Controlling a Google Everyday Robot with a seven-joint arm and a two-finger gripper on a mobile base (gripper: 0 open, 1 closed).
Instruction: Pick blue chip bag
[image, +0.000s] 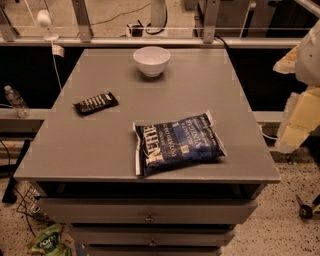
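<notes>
The blue chip bag (177, 144) lies flat on the grey table top (100, 145) near the front edge, right of centre. It is dark blue with white lettering and white sealed ends. My gripper (296, 119) shows as pale cream parts at the right edge of the view. It is beyond the table's right side, level with the bag and well apart from it, holding nothing that I can see.
A white bowl (151, 60) stands at the back centre of the table. A small black bar wrapper (95, 103) lies at the middle left. Drawers (148, 212) are below the front edge. A green snack bag (47, 241) lies on the floor at the lower left, and a water bottle (16, 101) stands on a ledge at the left.
</notes>
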